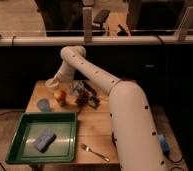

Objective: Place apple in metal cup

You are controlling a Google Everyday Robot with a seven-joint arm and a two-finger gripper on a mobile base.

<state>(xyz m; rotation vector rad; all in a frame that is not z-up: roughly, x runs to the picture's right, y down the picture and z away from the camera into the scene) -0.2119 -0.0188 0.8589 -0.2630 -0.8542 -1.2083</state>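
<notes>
The white arm [105,90] reaches over the wooden table [97,125], beyond the green tray [25,130], to the far left corner. There the gripper [60,84] hangs just above and behind the apple [60,95] (which sits between a grey-blue disc [43,104] and dark clutter [86,97]). The approach looks to be straight down, though I cannot tell whether the gripper holds anything.

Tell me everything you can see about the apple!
The apple is small and round, yellow-orange with a reddish blush. It sits on the wooden table, just past the green tray, beside a grey-blue round thing. The gripper hangs right above it; I cannot tell whether they touch.
</notes>
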